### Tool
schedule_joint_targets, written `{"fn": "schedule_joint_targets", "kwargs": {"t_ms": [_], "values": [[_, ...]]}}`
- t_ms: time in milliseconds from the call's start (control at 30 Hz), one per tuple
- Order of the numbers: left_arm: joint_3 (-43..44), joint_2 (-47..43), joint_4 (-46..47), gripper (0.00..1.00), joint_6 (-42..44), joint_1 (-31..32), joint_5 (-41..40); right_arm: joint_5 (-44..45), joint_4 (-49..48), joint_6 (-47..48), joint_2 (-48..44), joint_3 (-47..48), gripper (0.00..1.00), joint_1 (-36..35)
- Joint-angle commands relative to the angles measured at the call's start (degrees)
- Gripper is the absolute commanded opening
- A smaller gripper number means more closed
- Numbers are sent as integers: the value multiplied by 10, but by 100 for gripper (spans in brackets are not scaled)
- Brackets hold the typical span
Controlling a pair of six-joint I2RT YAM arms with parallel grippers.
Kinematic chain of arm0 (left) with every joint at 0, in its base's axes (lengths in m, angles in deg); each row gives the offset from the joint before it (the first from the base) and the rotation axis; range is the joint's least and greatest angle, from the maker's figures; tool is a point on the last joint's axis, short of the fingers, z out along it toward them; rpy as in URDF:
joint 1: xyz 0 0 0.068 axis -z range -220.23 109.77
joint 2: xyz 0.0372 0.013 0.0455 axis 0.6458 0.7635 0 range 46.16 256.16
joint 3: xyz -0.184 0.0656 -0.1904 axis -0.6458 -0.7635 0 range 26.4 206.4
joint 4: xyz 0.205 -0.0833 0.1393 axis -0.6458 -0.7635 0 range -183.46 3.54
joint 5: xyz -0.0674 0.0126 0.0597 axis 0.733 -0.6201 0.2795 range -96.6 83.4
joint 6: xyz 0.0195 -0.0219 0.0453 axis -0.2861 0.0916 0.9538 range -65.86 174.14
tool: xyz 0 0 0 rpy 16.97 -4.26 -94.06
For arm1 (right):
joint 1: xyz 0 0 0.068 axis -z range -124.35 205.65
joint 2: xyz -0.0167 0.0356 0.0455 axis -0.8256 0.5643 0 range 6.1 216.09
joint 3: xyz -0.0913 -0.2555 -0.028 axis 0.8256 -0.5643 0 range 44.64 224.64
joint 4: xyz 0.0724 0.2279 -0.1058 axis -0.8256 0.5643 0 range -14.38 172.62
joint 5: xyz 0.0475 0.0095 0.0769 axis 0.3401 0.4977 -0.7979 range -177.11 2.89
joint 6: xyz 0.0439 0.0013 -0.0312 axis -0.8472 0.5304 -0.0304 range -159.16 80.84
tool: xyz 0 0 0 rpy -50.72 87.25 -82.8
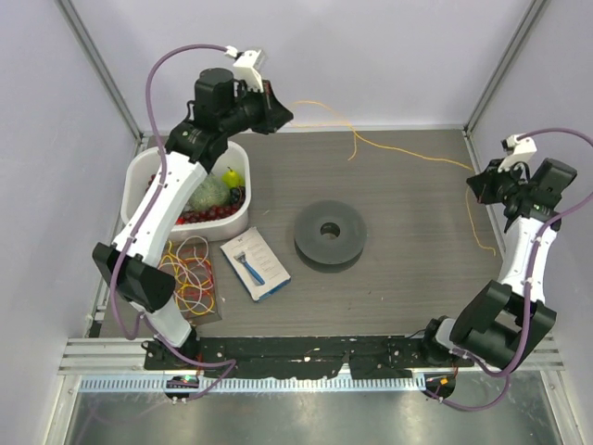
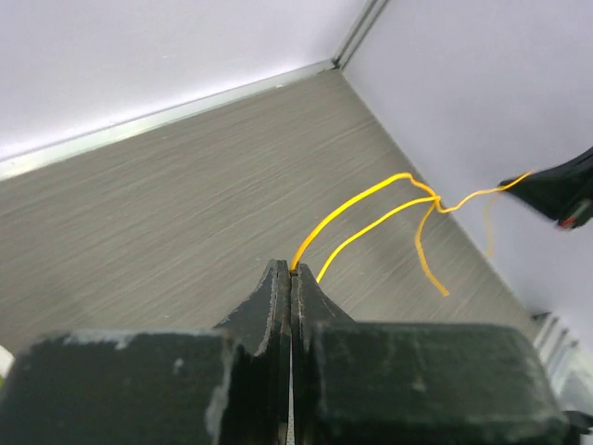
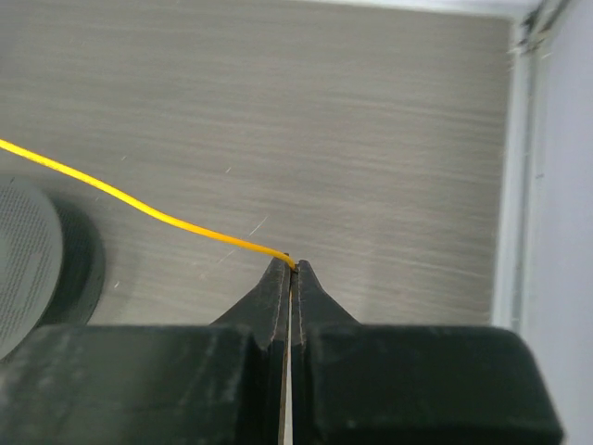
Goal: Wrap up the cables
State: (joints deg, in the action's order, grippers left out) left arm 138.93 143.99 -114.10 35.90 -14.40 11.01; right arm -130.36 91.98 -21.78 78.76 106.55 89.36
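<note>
The thin yellow-orange wire is strung in the air across the back of the table between my two grippers. My left gripper is shut on one end at the back left; the left wrist view shows the wire leaving its closed tips, with a loose loop and a short tail. My right gripper is shut on the wire at the right edge; the right wrist view shows the wire running left from its tips. A slack tail hangs below it. The dark grey spool lies flat mid-table, apart from both grippers.
A white tub of fruit stands at the left, under the left arm. A box of coloured rubber bands and a packaged razor lie in front of it. Enclosure walls and metal posts ring the table.
</note>
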Motion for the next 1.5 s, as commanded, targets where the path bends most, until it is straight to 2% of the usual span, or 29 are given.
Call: {"fn": "schedule_joint_targets", "kwargs": {"t_ms": [0,67,133,167,200,233,300,367,433,500,567,667,767,1033,1300,1333,1400,1433,1467], "values": [[-33,-36,103,0,-117,-21,108,-51,73,73,-18,-21,1,-22],[-42,-32,119,0,-167,-19,159,-55,100,113,-24,-28,1,-35],[-59,-32,126,0,-208,-14,174,-56,153,168,-24,-21,25,-67],[-72,-34,130,0,-227,-11,174,-56,196,185,-25,-12,44,-79],[-90,-36,142,0,-245,-10,180,-60,215,211,-29,-9,50,-102],[-106,-39,158,0,-265,-7,189,-63,233,217,-33,-5,62,-113],[-138,-41,196,0,-296,-3,215,-83,254,222,-45,3,69,-132],[-162,-42,238,0,-318,0,241,-120,270,222,-53,20,72,-147],[-169,-43,251,0,-320,5,248,-153,271,216,-63,36,72,-164],[-172,-45,260,0,-324,8,248,-173,243,167,-85,43,72,-185],[-177,-46,273,0,-339,10,246,-177,172,90,-112,26,70,-206],[-184,-42,303,0,-369,12,255,-170,-14,-32,-154,-32,68,-243],[-185,-39,310,0,-384,15,255,-133,-119,-128,-178,-61,67,-307],[-188,-39,317,0,-392,27,256,-79,-145,-143,-127,-39,68,-450],[-189,-40,318,0,-393,34,261,-18,-160,-94,-96,-49,69,-531],[-189,-41,318,0,-393,35,260,-11,-180,-95,-89,-50,68,-537],[-191,-41,316,0,-392,37,261,2,-191,-103,-77,-43,52,-542],[-193,-42,312,0,-392,37,260,4,-188,-109,-74,-40,37,-544],[-194,-42,308,0,-392,37,258,12,-184,-119,-70,-29,29,-543]]}}
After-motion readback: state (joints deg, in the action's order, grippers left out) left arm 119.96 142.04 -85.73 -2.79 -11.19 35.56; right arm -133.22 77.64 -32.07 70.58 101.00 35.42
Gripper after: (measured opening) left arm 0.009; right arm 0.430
